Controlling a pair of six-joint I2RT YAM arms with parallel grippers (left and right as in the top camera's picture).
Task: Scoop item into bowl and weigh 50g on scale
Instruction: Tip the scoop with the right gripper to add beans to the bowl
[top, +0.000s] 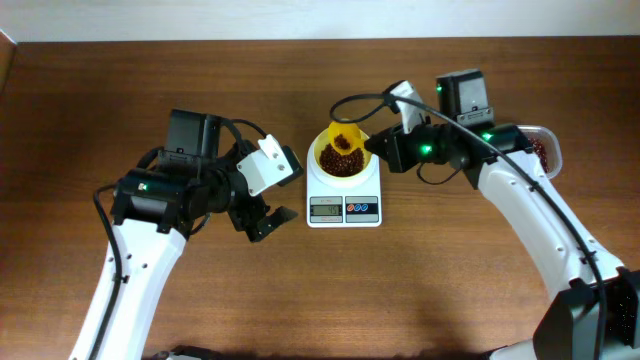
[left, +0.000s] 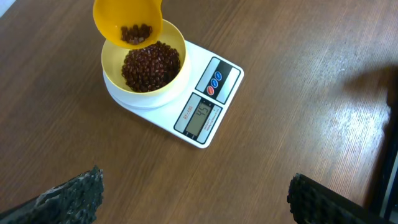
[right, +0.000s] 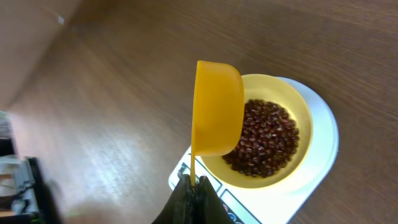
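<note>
Yellow plastic scoop (right: 214, 106) clamped in my right gripper (right: 191, 186), tipped over pale round bowl (left: 112, 78) to trickle red-brown beans (left: 151, 65); left gripper (top: 262, 220) wide, empty.

On wooden table (top: 300, 300): scale (top: 344, 208), clear tub (top: 546, 150)

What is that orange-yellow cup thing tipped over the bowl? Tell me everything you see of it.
It is a scoop, orange-yellow and plastic-looking: a round cup on a thin flat handle. The right gripper, shut, holds the handle. The cup is tipped over the pale yellow bowl, with a few dark beans inside. Whether it touches the bowl's rim I cannot tell.
</note>
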